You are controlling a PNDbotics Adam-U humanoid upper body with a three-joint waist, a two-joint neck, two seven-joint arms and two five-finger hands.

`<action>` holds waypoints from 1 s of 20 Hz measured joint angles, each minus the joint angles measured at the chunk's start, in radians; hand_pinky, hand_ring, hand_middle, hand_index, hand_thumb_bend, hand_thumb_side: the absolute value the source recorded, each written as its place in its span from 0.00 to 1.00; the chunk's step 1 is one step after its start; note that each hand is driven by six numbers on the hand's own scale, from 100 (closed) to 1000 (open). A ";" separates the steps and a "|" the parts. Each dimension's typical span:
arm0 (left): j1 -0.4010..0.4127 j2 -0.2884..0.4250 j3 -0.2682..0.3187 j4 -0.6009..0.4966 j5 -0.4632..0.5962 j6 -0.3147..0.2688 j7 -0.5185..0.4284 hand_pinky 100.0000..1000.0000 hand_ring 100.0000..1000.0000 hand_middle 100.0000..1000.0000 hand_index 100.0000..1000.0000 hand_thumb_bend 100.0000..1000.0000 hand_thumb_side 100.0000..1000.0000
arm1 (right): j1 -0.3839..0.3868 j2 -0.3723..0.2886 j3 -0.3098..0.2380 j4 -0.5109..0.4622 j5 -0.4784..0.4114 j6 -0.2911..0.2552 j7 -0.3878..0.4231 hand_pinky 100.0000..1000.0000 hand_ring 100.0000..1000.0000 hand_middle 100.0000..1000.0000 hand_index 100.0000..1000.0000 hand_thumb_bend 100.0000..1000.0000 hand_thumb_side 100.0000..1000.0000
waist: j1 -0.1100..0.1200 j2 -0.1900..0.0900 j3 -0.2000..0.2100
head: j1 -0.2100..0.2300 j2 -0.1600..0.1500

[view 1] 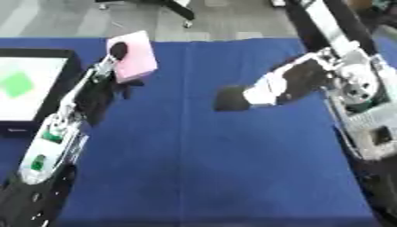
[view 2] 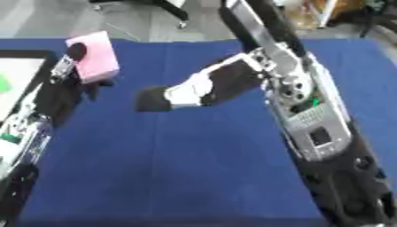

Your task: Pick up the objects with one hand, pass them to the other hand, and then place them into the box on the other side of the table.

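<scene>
The main risk now is a drop short of the box [view 1: 46, 57]: the left hand [view 1: 108, 73] carries the pink block [view 1: 133, 56] with its fingers curled round the block's lower edge and one dark fingertip lying against its near face, so only a small part of the block seems to be caught, and most of it stands clear above the hand. If the arm swings toward the box quickly, or the wrist rolls, the block could pivot out of that hold and fall on the blue worktop [view 1: 194, 168] beside the box's black wall instead of inside. A second hazard, as I judge it, is the wall itself: the block is held near the worktop's far left corner, just beside the box's right side, and a low carry could knock its corner against the rim. The right hand [view 2: 167, 99] hangs over the middle of the worktop, well apart from the block, its fingers fairly straight and holding nothing; it looks out of the way. The block is a plain pale pink slab with flat faces and square corners, tilted a little, its top edge toward the far edge of the worktop. It looks light and rigid, perhaps foam. The box has a white floor with a green piece [view 1: 17, 84] lying in it.
</scene>
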 measured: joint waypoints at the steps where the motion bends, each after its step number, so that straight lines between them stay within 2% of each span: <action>1: -0.009 0.026 0.011 0.000 -0.046 0.014 0.028 0.68 0.11 0.00 0.46 0.00 0.44 | 0.000 -0.002 0.000 0.000 -0.001 -0.003 -0.001 0.88 0.93 0.95 0.95 0.84 0.56 | 0.003 -0.001 -0.001 | 0.024 0.000; 4: -0.038 0.110 0.039 0.016 -0.198 0.055 0.100 0.65 0.11 0.00 0.46 0.00 0.30 | 0.008 -0.007 0.004 0.000 -0.004 -0.007 -0.003 0.88 0.93 0.95 0.95 0.83 0.56 | 0.007 -0.003 -0.004 | 0.072 0.000; 5: -0.051 0.137 0.046 0.029 -0.251 0.069 0.120 0.64 0.11 0.00 0.47 0.00 0.26 | 0.009 -0.007 0.004 0.000 -0.004 -0.009 -0.004 0.87 0.93 0.95 0.95 0.83 0.56 | 0.007 -0.005 -0.006 | 0.082 0.000; 6: -0.064 0.165 0.052 0.048 -0.308 0.082 0.140 0.63 0.12 0.01 0.47 0.00 0.18 | 0.009 -0.007 0.004 0.000 -0.005 -0.010 -0.004 0.87 0.93 0.95 0.95 0.83 0.56 | 0.007 -0.007 -0.007 | 0.090 0.000; 10: -0.112 0.259 0.060 0.157 -0.565 0.124 0.199 0.59 0.15 0.03 0.50 0.01 0.00 | 0.010 -0.009 0.010 0.000 -0.007 -0.012 -0.004 0.87 0.93 0.94 0.95 0.83 0.56 | 0.014 -0.008 -0.009 | 0.113 0.000; 14: -0.152 0.304 0.060 0.318 -0.835 0.157 0.224 0.56 0.16 0.04 0.50 0.11 0.00 | 0.017 -0.012 0.017 0.000 -0.007 -0.014 -0.002 0.87 0.93 0.94 0.95 0.83 0.56 | 0.016 -0.014 -0.011 | 0.122 0.000; 20: -0.192 0.308 0.069 0.579 -1.106 0.212 0.233 0.54 0.16 0.06 0.52 0.23 0.00 | 0.017 -0.015 0.022 0.000 -0.007 -0.014 0.000 0.87 0.92 0.94 0.95 0.83 0.56 | 0.017 -0.014 -0.017 | 0.105 0.000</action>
